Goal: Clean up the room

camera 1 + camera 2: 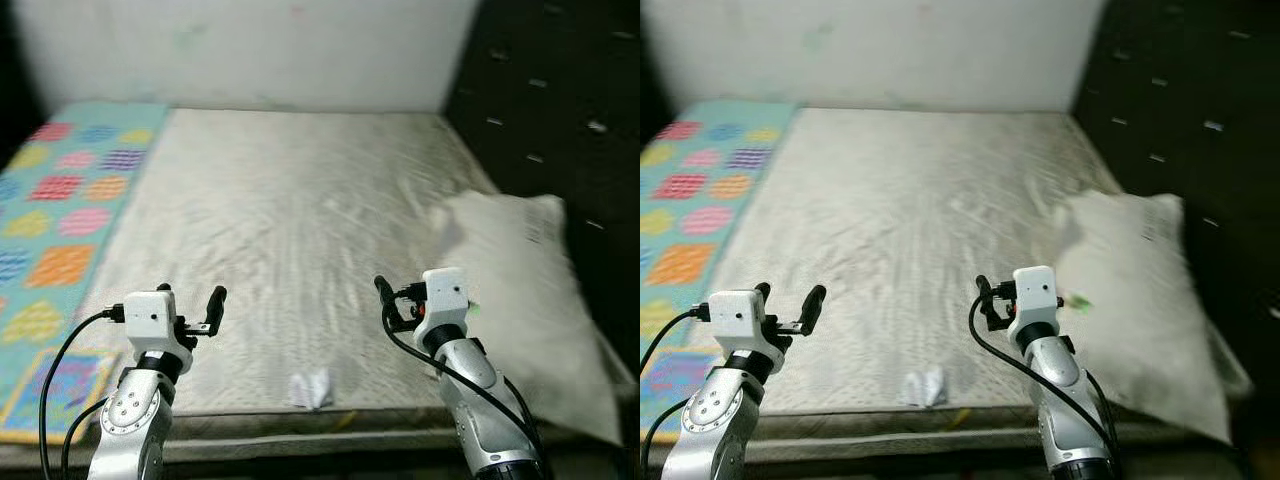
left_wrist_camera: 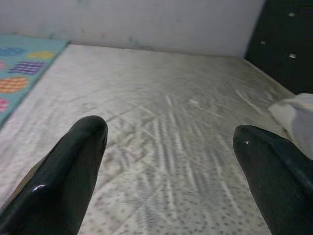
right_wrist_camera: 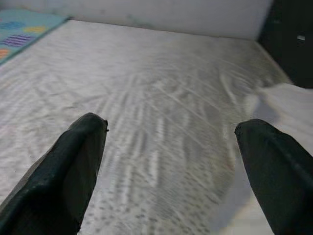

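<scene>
Head views: a bare grey mattress (image 1: 290, 220) with a rippled surface, a white pillow (image 1: 525, 290) on its right side, a patchwork quilt (image 1: 60, 230) on its left, and crumpled white paper (image 1: 310, 390) at the near edge. Left gripper (image 1: 190, 305) and right gripper (image 1: 388, 305) hover above the mattress. Wrist views: both sets of jaws stand wide, holding nothing.

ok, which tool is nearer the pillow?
Right. The right tool hovers just beside the pillow's near edge; the left tool is across the mattress, by the colourful blanket.

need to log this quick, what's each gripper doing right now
Left gripper: open, holding nothing, above the mattress.
Right gripper: open, holding nothing, beside the pillow.
</scene>
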Controlling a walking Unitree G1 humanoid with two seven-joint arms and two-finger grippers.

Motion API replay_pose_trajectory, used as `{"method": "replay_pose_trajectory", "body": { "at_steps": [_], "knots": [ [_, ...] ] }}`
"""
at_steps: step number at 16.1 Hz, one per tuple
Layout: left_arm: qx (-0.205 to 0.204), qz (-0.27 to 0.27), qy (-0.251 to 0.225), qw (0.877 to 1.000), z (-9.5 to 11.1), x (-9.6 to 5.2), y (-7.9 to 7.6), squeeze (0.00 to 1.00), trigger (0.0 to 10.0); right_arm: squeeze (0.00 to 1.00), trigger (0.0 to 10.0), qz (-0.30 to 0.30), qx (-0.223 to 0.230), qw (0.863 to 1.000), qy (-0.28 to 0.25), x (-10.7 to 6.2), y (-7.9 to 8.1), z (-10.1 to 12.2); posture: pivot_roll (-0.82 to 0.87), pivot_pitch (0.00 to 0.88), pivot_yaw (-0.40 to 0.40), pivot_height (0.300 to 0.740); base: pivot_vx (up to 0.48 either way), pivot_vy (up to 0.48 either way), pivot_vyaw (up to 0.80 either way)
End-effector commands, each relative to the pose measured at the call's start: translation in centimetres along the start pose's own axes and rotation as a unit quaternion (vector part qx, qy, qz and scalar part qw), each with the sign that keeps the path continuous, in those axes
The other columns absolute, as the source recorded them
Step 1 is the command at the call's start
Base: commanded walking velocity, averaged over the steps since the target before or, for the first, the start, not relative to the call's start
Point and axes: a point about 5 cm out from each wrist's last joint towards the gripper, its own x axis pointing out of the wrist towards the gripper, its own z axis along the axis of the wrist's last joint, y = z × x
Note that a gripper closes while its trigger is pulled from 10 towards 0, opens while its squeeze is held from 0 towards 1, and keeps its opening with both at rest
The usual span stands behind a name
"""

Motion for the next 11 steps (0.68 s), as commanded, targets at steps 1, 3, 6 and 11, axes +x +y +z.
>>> {"method": "replay_pose_trajectory", "body": {
  "at_steps": [1,3,6,11],
  "knots": [
    [0.002,-0.001,0.005,1.0,-0.05,0.06,-0.03,0.0,10.0,0.0,10.0,-0.007,0.007,1.0,-0.001,0.13,-0.27,0.11,-0.09,0.0,-0.043,0.74,0.0,0.0,-0.8],
    [-0.008,0.002,0.008,1.0,-0.14,0.07,-0.01,0.0,10.0,0.0,10.0,-0.006,-0.002,1.0,-0.003,0.15,-0.39,0.19,-0.09,0.0,-0.042,0.74,0.0,0.0,0.0],
    [-0.014,0.005,0.008,1.0,-0.17,0.11,0.11,0.0,10.0,0.0,10.0,-0.011,0.006,1.0,0.007,0.1,-0.44,-0.09,-0.09,0.0,-0.044,0.74,0.0,0.14,-0.15],
    [-0.019,0.005,0.009,1.0,-0.19,0.18,0.14,0.0,10.0,0.0,10.0,-0.013,0.005,1.0,0.006,0.05,-0.57,-0.13,-0.1,0.0,-0.043,0.74,0.0,0.48,-0.17]
  ]
}}
